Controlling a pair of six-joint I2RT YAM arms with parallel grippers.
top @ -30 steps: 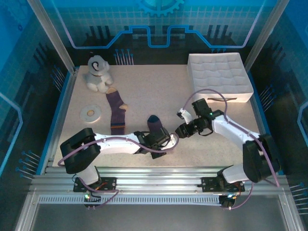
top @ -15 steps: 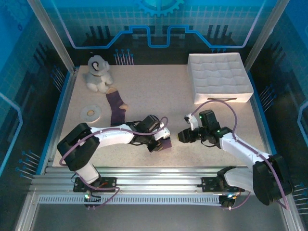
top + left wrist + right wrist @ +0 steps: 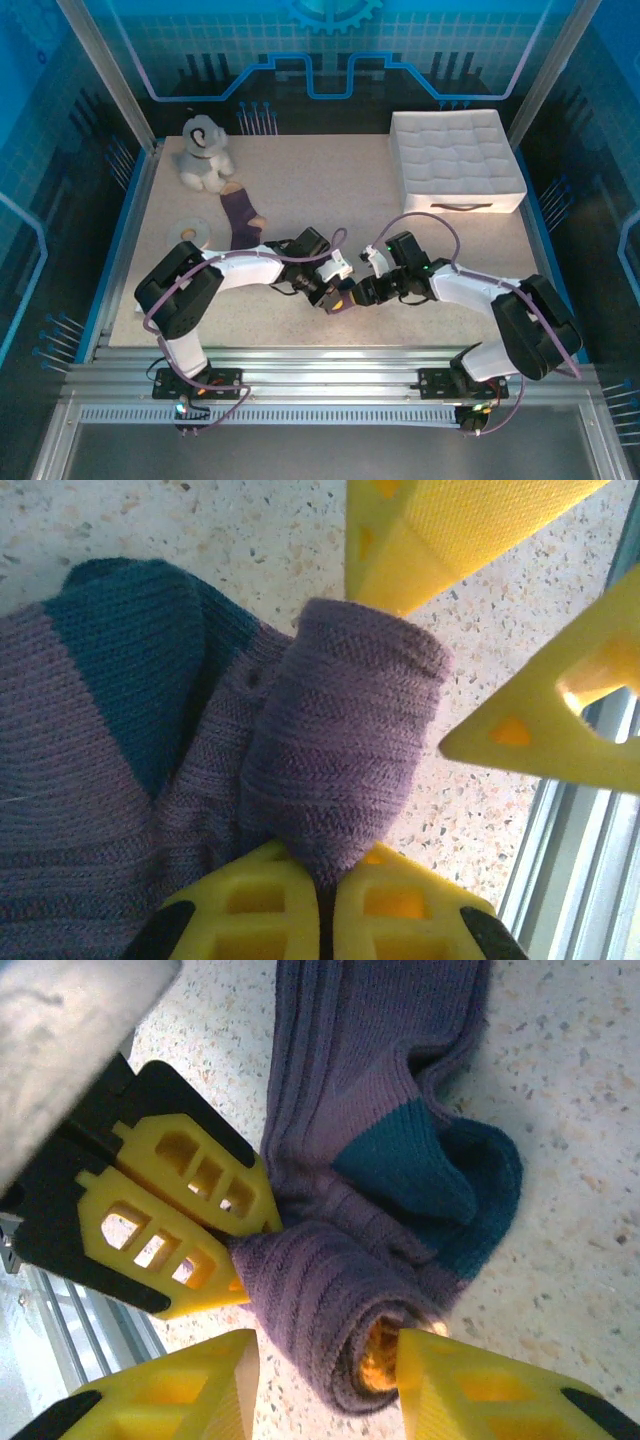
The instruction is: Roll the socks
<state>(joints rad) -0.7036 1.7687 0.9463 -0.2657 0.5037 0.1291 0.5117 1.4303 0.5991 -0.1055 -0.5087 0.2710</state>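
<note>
Front rail (image 3: 320, 358) runs just beside the work. Both grippers meet close to the table's (image 3: 330, 190) near edge, with little room toward it and plenty of bare top behind them and to the right. Left gripper (image 3: 320, 865) is pinched tight on the navy-heel sock (image 3: 340, 750), fabric squeezed between its fingers. Right gripper (image 3: 325, 1340) sits half-spread astride the rolled end, one finger (image 3: 470, 1390) touching it; real grip or not, cannot tell.

Right wrist view catches orange inside the roll's mouth and the rest of the sock lying away on the table (top view has this sock mostly hidden under the two grippers). Left wrist view catches the rail at its right.

Farther back on the left is the white ring (image 3: 188, 234). Beyond it the second sock (image 3: 240, 215) lies flat, apart from the grippers, with the plush dog (image 3: 205, 150) near its far end. White bin (image 3: 455, 160) sits at the far right corner.
</note>
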